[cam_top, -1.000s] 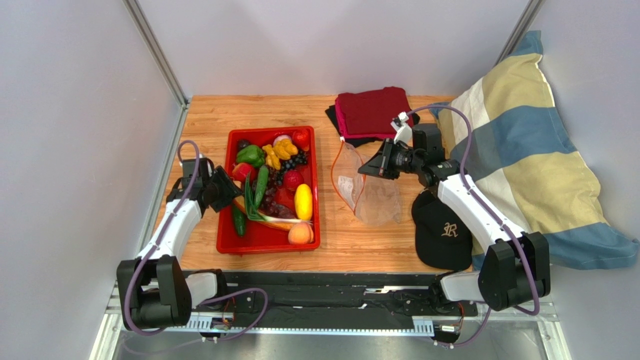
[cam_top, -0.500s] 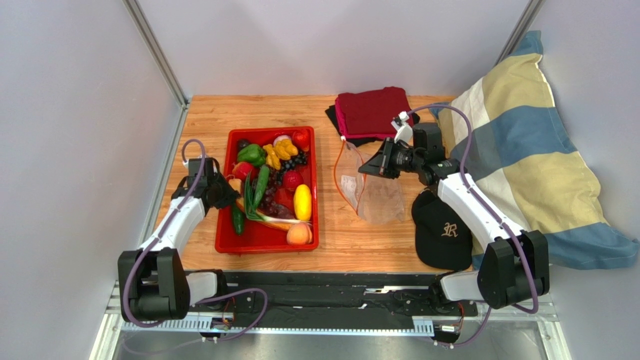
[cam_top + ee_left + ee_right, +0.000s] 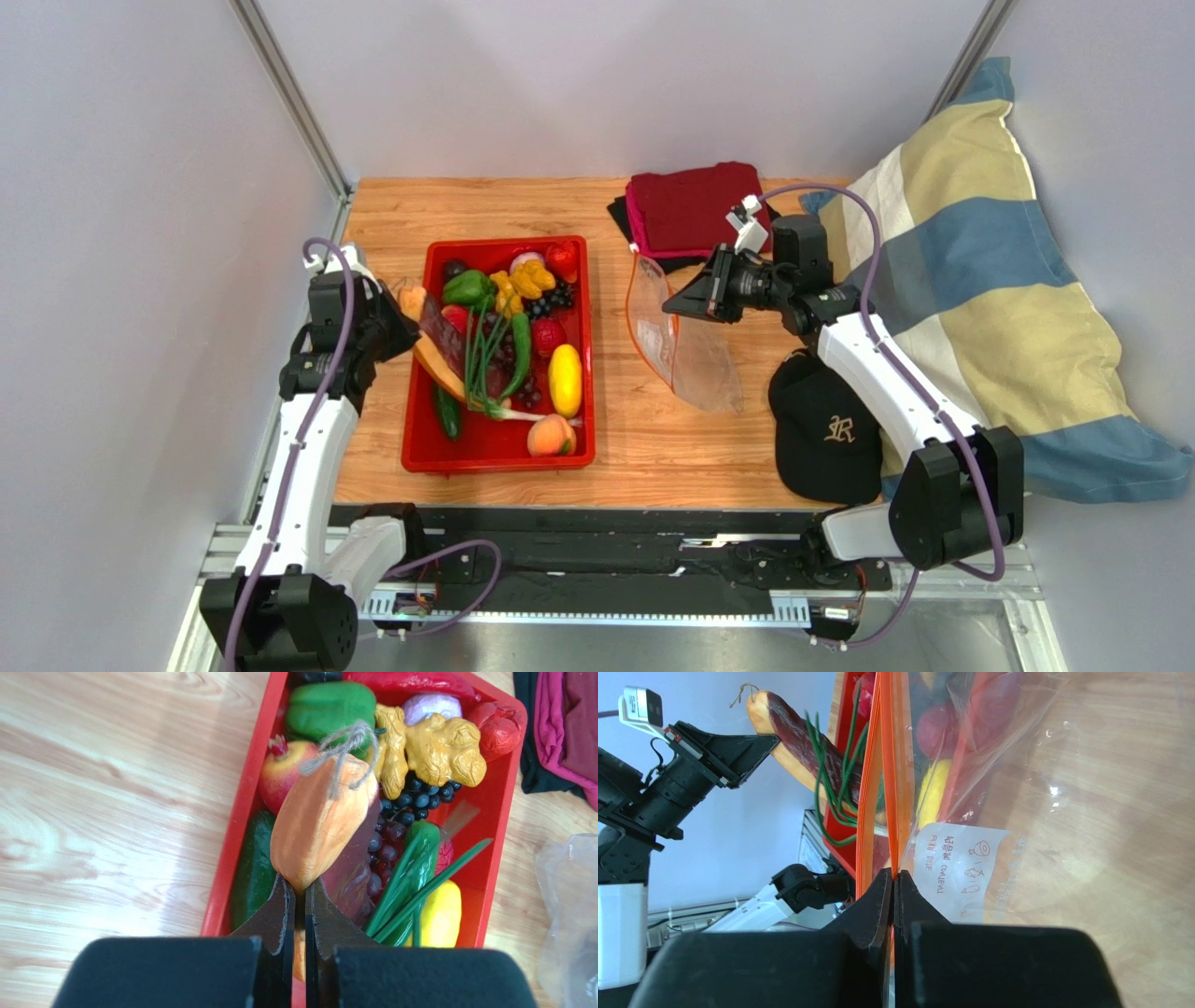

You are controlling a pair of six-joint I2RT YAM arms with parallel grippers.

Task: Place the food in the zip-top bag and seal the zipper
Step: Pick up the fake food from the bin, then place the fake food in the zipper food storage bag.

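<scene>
My left gripper (image 3: 400,322) (image 3: 298,889) is shut on the pointed end of an orange-tan toy food (image 3: 432,342) (image 3: 324,815) with a dark red side and a twine loop, holding it above the left side of the red tray (image 3: 417,420). Green onion strands (image 3: 485,359) hang against it. More food lies in the tray: green pepper (image 3: 330,708), ginger (image 3: 439,747), grapes (image 3: 415,798), yellow lemon (image 3: 565,377). My right gripper (image 3: 699,300) (image 3: 893,876) is shut on the orange zipper (image 3: 901,763) of the clear zip-top bag (image 3: 690,353), holding it up on edge, mouth gaping toward the tray.
Folded dark red cloths (image 3: 697,210) lie at the back behind the bag. A black cap (image 3: 828,427) sits right of the bag near the front. A large striped pillow (image 3: 982,294) fills the right side. Grey walls close the left and back.
The left gripper closed on the orange-tan food and lifted its held end up over the left side of the tray. The right gripper raised the bag more upright.
</scene>
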